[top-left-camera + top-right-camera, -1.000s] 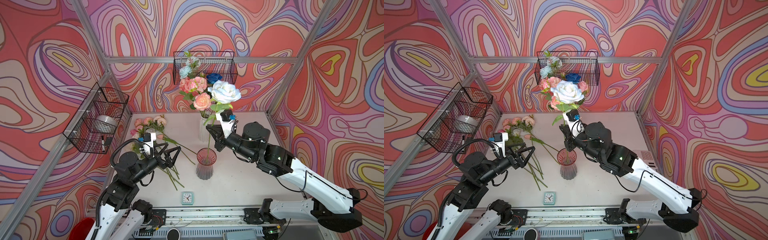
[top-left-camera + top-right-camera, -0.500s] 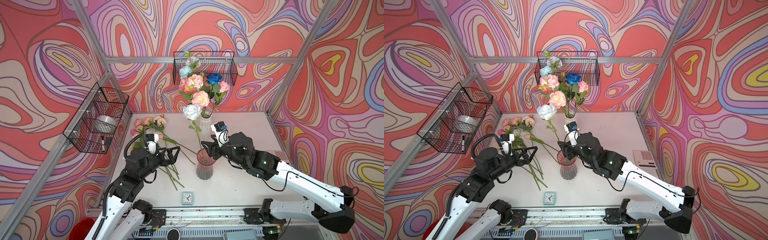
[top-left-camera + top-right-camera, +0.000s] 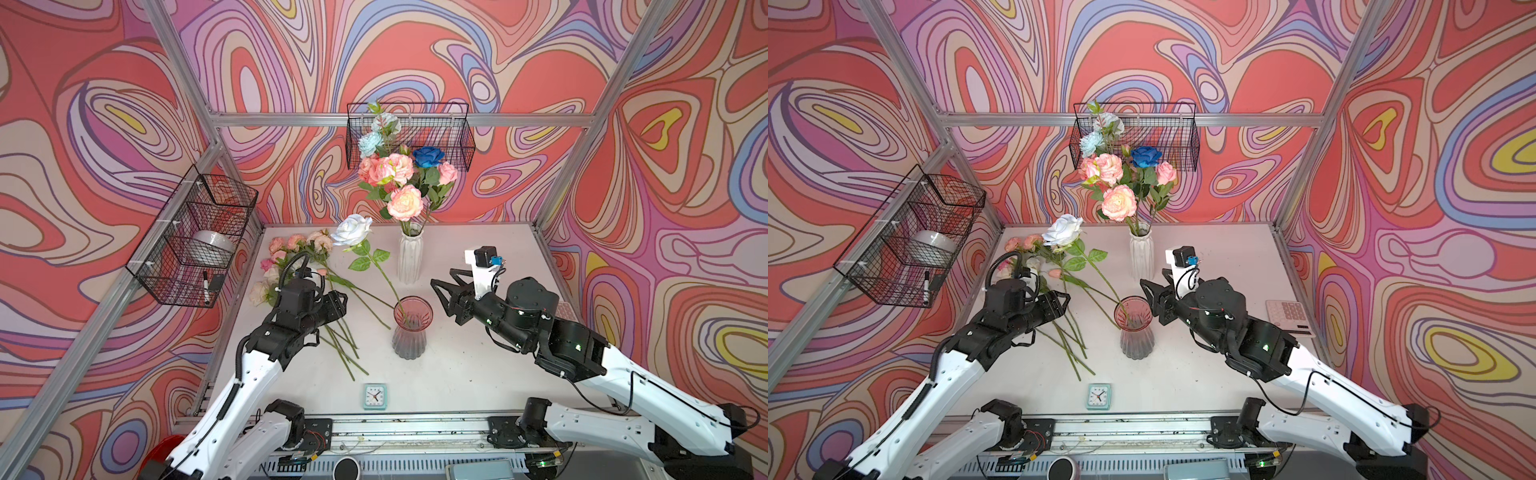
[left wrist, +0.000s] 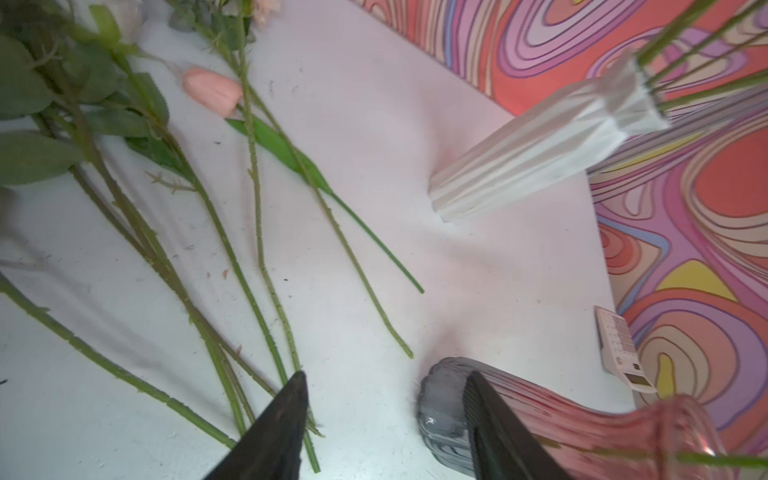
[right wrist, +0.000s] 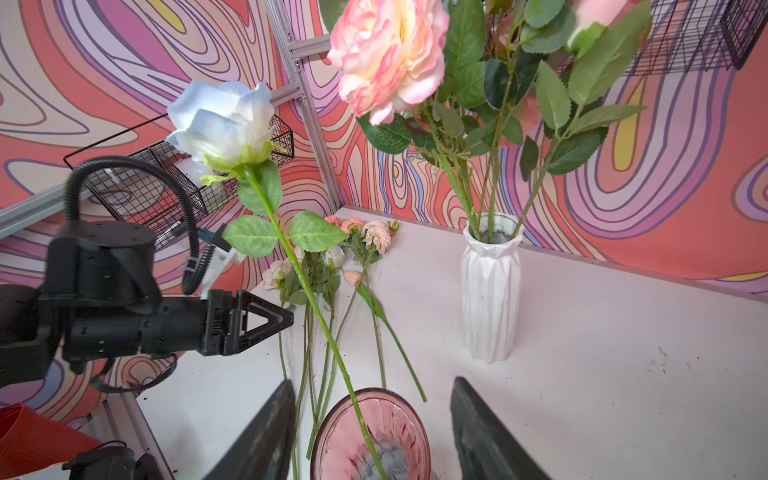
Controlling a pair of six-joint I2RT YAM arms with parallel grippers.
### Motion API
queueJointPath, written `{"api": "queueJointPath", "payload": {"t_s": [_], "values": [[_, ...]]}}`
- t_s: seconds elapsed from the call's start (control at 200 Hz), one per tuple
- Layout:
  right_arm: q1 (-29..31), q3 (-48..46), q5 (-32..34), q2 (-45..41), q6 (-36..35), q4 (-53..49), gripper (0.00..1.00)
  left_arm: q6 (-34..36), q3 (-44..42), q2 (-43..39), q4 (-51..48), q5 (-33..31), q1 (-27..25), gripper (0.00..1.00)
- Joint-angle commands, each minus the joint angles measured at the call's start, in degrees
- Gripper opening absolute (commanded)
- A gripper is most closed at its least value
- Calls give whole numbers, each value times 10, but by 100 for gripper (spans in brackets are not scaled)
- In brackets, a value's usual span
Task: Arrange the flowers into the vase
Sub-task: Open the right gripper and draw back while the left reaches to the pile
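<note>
A pink glass vase [image 3: 412,328] [image 3: 1136,328] [image 5: 386,432] stands mid-table with one white rose [image 3: 354,230] [image 3: 1064,230] [image 5: 224,120] in it, leaning left. Loose flowers [image 3: 291,257] [image 3: 1025,245] lie at the back left, their stems [image 4: 257,232] running forward. My right gripper [image 3: 442,277] [image 3: 1152,277] [image 5: 372,382] hangs open just right of the vase rim, holding nothing. Low over the stem ends, left of the vase [image 4: 440,399], my left gripper [image 3: 341,298] [image 3: 1065,301] [image 4: 385,376] is open and empty.
A white vase [image 3: 410,257] [image 3: 1140,257] [image 5: 490,291] [image 4: 540,145] with a bouquet stands behind the pink one. A small clock [image 3: 375,396] sits at the front edge, a calculator [image 3: 1289,316] at the right. Wire baskets [image 3: 195,241] [image 3: 409,137] hang on the walls.
The right gripper lowered the white rose into the pink vase, let go and drew back to the right. The left gripper dropped toward the stems and its jaws narrowed.
</note>
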Motion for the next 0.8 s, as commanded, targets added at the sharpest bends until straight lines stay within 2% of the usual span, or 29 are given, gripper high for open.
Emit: {"api": "queueJointPath", "payload": {"t_s": [0.0,0.265,0.496,0.791], "values": [[-2,-22,11,-11,12,-5,59,-32,-29,48,45,-1,17,54],[-2,-40,18,-34,13,-8,59,-34,-5,222,152,-71,20,44],[-1,-45,16,-50,16,-21,59,-38,66,373,181,-119,37,36],[-1,-55,33,-78,19,-38,59,-16,134,465,164,-158,45,32]]}}
